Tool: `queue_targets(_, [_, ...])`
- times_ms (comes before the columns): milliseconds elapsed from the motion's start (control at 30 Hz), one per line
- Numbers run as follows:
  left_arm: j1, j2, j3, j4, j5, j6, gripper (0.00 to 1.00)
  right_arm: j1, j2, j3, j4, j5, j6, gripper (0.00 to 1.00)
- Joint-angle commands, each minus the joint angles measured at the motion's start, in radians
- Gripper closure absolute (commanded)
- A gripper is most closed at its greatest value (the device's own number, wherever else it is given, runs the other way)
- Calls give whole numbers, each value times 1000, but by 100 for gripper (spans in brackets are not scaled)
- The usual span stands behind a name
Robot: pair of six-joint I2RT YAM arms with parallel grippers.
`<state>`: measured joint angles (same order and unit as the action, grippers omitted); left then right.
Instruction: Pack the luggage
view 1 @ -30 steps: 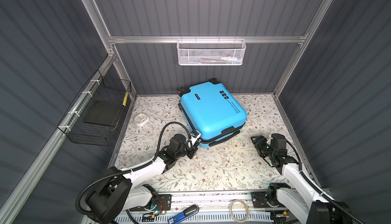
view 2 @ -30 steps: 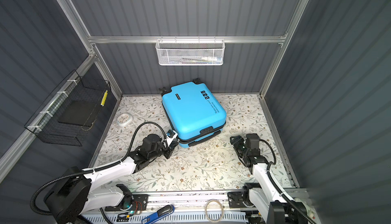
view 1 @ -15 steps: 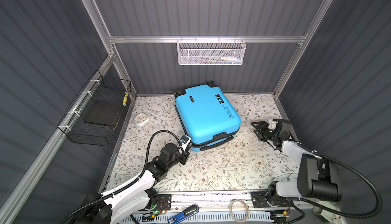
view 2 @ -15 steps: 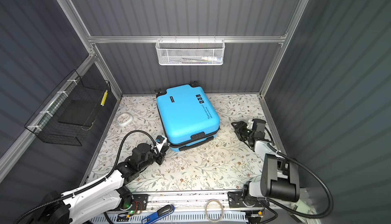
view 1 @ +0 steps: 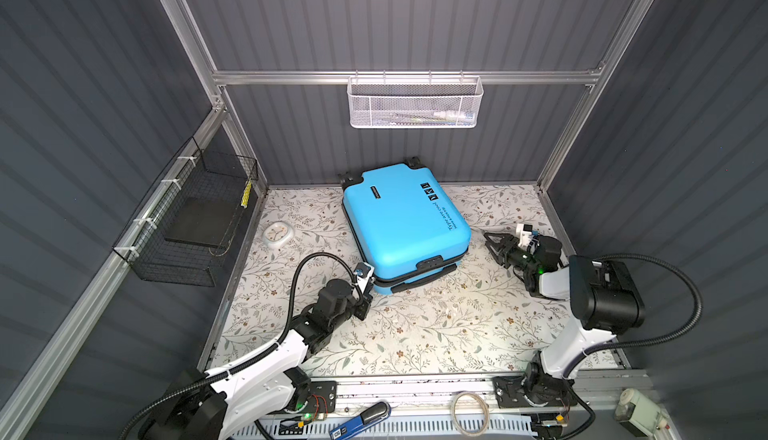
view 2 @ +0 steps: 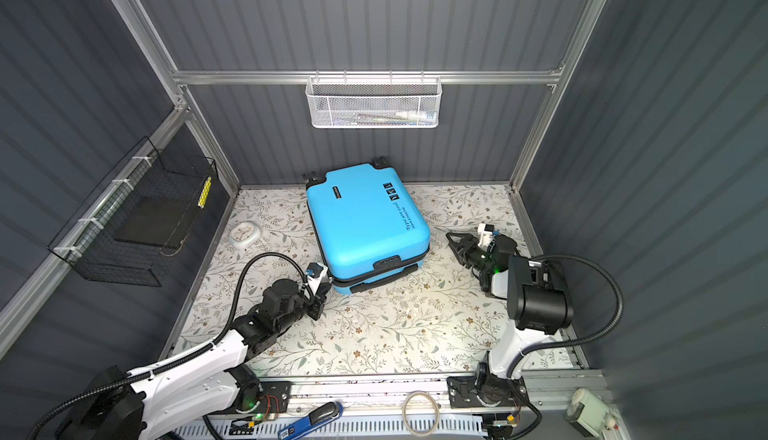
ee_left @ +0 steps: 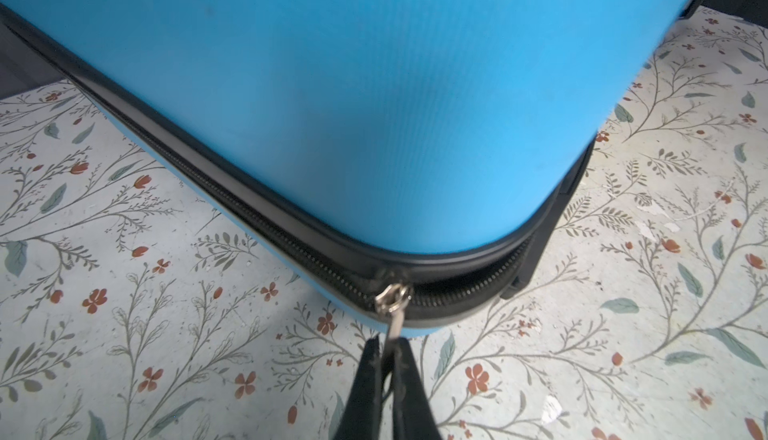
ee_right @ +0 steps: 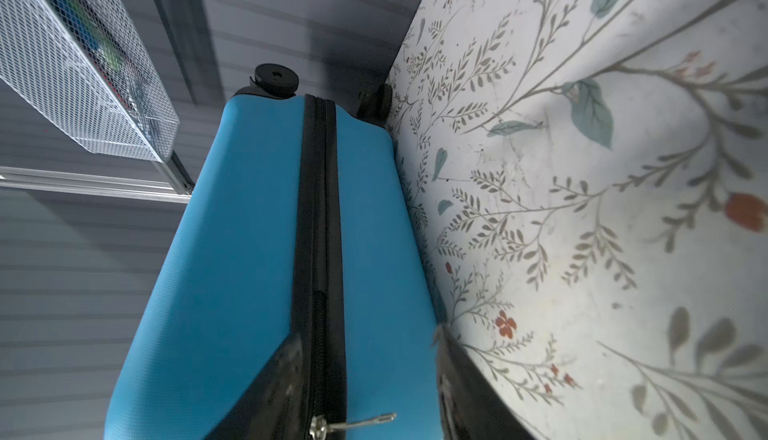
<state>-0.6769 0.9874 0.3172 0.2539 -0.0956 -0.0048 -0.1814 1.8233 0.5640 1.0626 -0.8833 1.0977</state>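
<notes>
Luggage [view 1: 405,226] [view 2: 365,226] lies flat on the floral tabletop [view 1: 415,326], centre to far, lid up. It is turned slightly askew, with the wheels toward the far wall and the black handle on the near edge. My left end effector [view 1: 368,288] [ee_left: 388,359] is at the near left corner of the luggage, low over the tabletop. Its fingers are pinched fully together on the metal zipper pull [ee_left: 392,305], which runs straight from the slider into the grip. In the left wrist view the zipper is closed on one side of the slider, while on the other side the teeth stand apart with a dark gap. My right end effector [view 1: 496,245] [view 2: 457,245] [ee_right: 365,375] is at the right side of the luggage, near its near right corner, pointing at it. It is about half open and holds nothing. In both top views it stands just clear of the shell. In the right wrist view a second metal pull [ee_right: 353,421] sticks out from the black seam between the two fingers, and I cannot tell whether either finger touches it. A white mesh basket [view 1: 415,101] hangs on the far wall, a black wire basket [view 1: 187,218] on the left wall. A small white clock [view 1: 277,234] lies on the tabletop left of the luggage.
</notes>
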Motion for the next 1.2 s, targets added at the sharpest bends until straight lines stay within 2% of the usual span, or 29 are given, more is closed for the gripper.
queue_targets(0, [27, 8, 49, 38, -116, -26, 100, 30, 37, 47, 151, -39, 54, 46])
queue_targets(167, [28, 22, 64, 26, -117, -30, 100, 44, 56, 56, 122, -30, 26, 46])
queue_targets(467, [28, 30, 74, 9, -120, -39, 100, 56, 112, 38, 227, -39, 53, 53])
queue_targets(667, [28, 21, 72, 7, -123, -47, 100, 62, 77, -28, 233, 8, -21, 54])
queue_targets(767, [28, 18, 74, 0, -125, -46, 100, 63, 52, -10, 208, 18, -11, 52])
queue_targets(867, [28, 14, 77, -9, -109, -47, 100, 67, 12, 33, 102, 23, -29, 52])
queue_targets(900, [28, 11, 80, -19, -106, -49, 96, 68, -5, 46, 57, 31, -42, 52])
queue_targets(1033, [28, -9, 111, -91, -65, -54, 58, 68, -65, 94, -121, 76, -105, 48])
queue_targets(1167, [28, -47, 143, -202, -27, -67, 46, 69, -87, 144, -233, 114, -131, 44])
